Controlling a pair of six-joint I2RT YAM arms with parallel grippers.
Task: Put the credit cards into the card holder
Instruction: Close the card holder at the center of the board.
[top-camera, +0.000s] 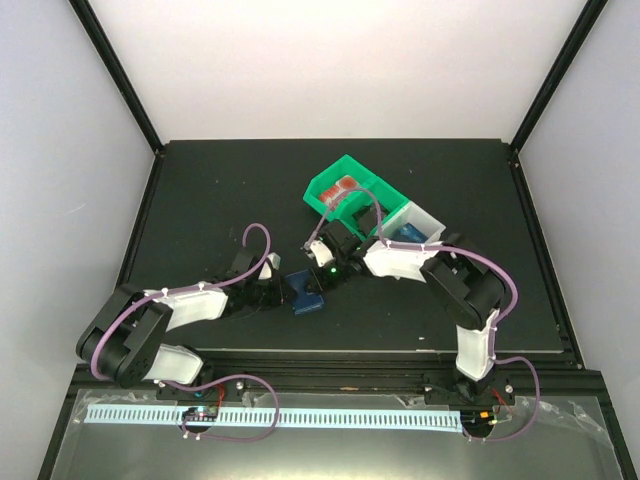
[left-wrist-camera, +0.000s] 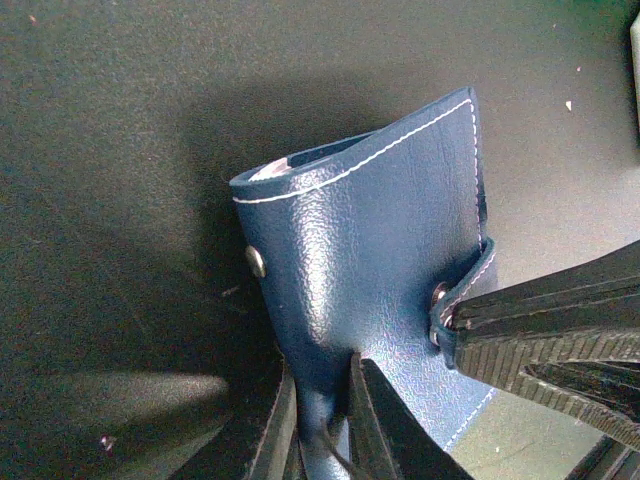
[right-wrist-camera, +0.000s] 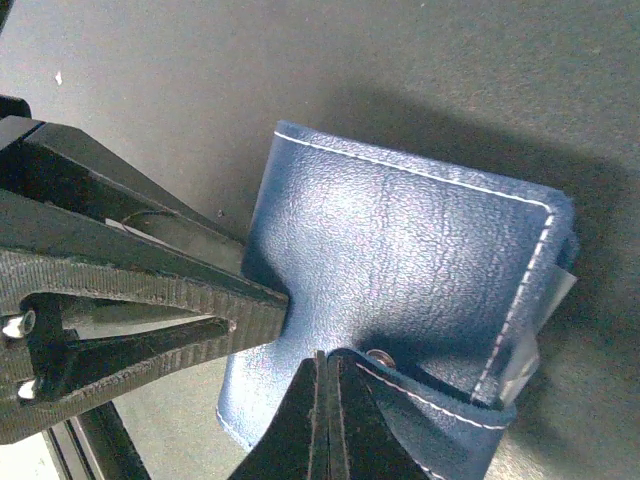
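The dark blue card holder (top-camera: 303, 297) lies folded on the black mat between my two grippers. My left gripper (left-wrist-camera: 320, 372) is shut on the holder's (left-wrist-camera: 380, 230) near edge. My right gripper (right-wrist-camera: 328, 358) is pinched shut on the snap tab at the holder's (right-wrist-camera: 400, 250) other side, beside a metal snap stud. Seen from above, the left gripper (top-camera: 283, 290) and the right gripper (top-camera: 320, 277) meet over the holder. Red-and-white credit cards (top-camera: 345, 185) lie in the green tray compartment. A blue one (top-camera: 408, 232) shows in the white compartment.
The green and white compartment tray (top-camera: 322, 196) stands just behind the right arm, near the mat's middle back. A pale clear sleeve (right-wrist-camera: 545, 325) peeks out of the holder's side. The mat's raised frame runs along its edges.
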